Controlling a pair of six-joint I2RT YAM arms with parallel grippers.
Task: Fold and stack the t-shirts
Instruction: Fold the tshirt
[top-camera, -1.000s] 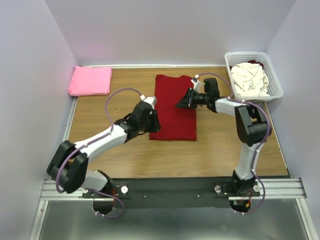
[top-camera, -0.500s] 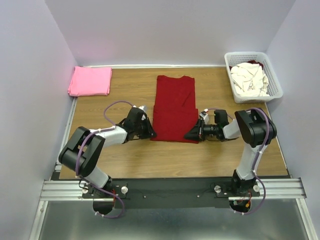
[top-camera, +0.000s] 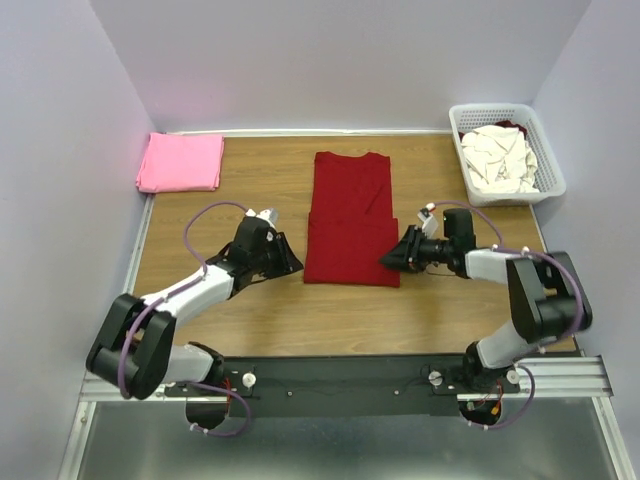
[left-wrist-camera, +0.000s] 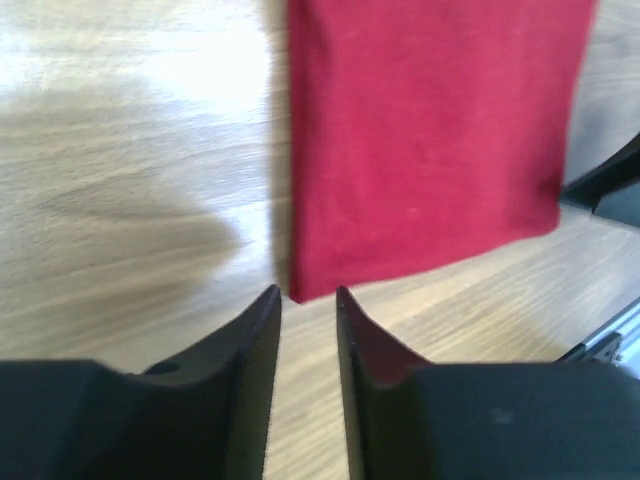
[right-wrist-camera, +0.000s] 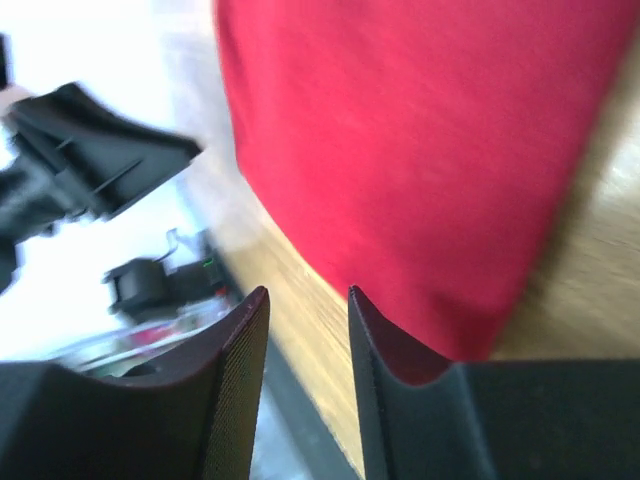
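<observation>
red shirt lies flat in the middle of the table, collar at the far end, and its two near corners are where the fingers are. in the left wrist view the left gripper has its fingers parted by only a narrow slot with nothing in it. the shirt's near left corner lies just beyond the tips, not between them. the right gripper is the same: fingers a little apart, empty, with the near right corner just off to one side of the tips. from above, both grippers sit low and point inward at the hem from either side, which suits a matched pinch on both corners.

the shirt is already a narrow rectangle, and a cloth edge crosses it about halfway. the near half looks doubled, so i judge the folding partly done. the next move likely calls for both pairs of fingers to close on the layered corners together, or the fold will skew.

further out, a pink shirt lies folded at the far left, probably the start of the stack. the basket at the far right holds cream shirts in a loose heap, not yet folded.
</observation>
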